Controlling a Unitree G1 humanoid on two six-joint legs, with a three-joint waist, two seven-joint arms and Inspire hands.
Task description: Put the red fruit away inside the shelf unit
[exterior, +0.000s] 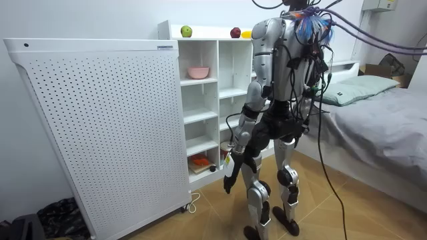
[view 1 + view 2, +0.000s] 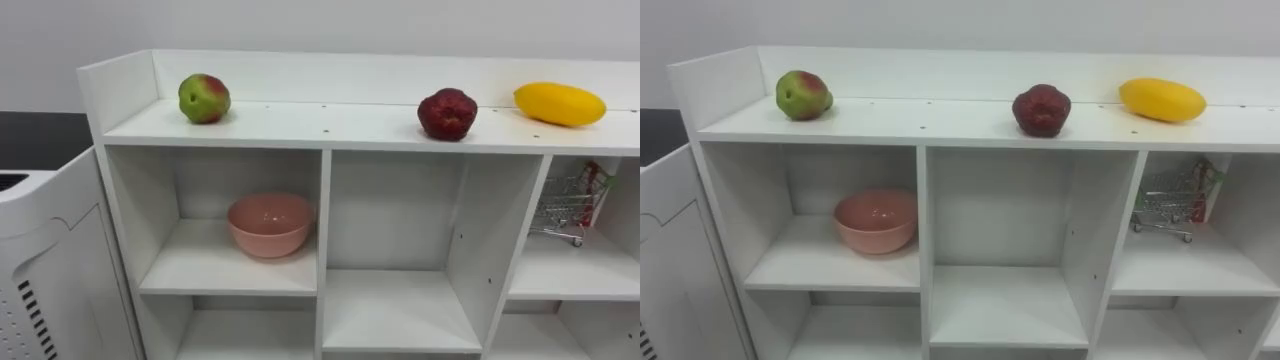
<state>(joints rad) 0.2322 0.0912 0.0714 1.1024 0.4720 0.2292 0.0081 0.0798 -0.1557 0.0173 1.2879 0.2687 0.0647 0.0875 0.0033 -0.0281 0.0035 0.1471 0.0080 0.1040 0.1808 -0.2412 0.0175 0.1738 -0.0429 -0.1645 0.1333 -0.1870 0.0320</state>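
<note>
On top of the white closet (image 2: 300, 125) lie three fruits: a green and red apple (image 2: 204, 98) at the left, a dark red apple (image 2: 447, 113) right of the middle, and a yellow mango (image 2: 560, 103) at the far right. In the room view I stand upright facing the closet (image 1: 200, 87), about a step from it. My left hand (image 1: 229, 172) hangs by my thigh with relaxed fingers, holding nothing.
A pink bowl (image 2: 269, 224) sits in the upper left compartment and a small wire shopping cart (image 2: 568, 208) in the upper right one. A tall white perforated panel (image 1: 100, 127) stands at the closet's left. A bed (image 1: 380, 113) lies to my right.
</note>
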